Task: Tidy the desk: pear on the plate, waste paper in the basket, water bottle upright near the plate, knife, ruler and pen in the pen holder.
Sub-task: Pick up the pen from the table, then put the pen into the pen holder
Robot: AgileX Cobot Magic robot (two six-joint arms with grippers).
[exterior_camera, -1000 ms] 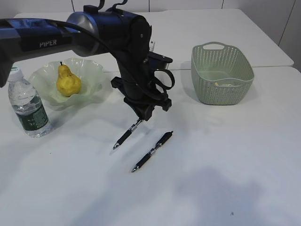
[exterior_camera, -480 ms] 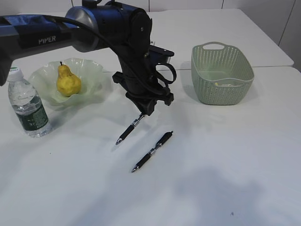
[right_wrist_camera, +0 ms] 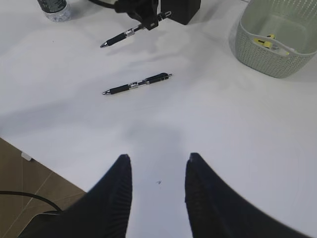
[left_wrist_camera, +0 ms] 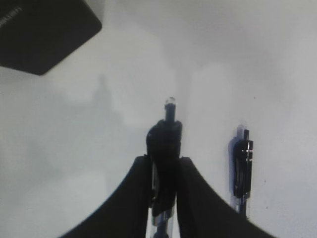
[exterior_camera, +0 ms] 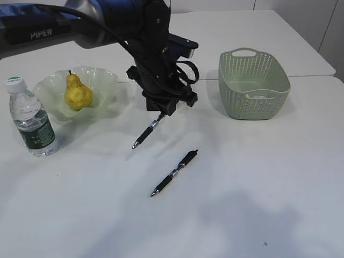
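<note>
My left gripper (exterior_camera: 163, 114) is shut on the upper end of a black pen (exterior_camera: 145, 133) and holds it slanted above the table; in the left wrist view the pen (left_wrist_camera: 168, 131) sticks out between the jaws (left_wrist_camera: 164, 161). A second black pen (exterior_camera: 173, 173) lies on the table, and it also shows in the left wrist view (left_wrist_camera: 242, 158) and the right wrist view (right_wrist_camera: 136, 84). The pear (exterior_camera: 77, 92) sits on the green plate (exterior_camera: 105, 80). The water bottle (exterior_camera: 29, 118) stands upright left of the plate. My right gripper (right_wrist_camera: 157, 161) is open and empty. No knife or ruler is in view.
The green basket (exterior_camera: 254, 105) stands at the right with paper scraps (right_wrist_camera: 270, 43) inside. A black box-like object (exterior_camera: 183, 45) stands behind the left arm, mostly hidden; it also shows in the left wrist view (left_wrist_camera: 42, 34). The table's near edge (right_wrist_camera: 29, 153) lies left of my right gripper.
My left gripper has risen and moved back a little with the pen; the pen's tip is higher off the table. The other pen has not moved.
</note>
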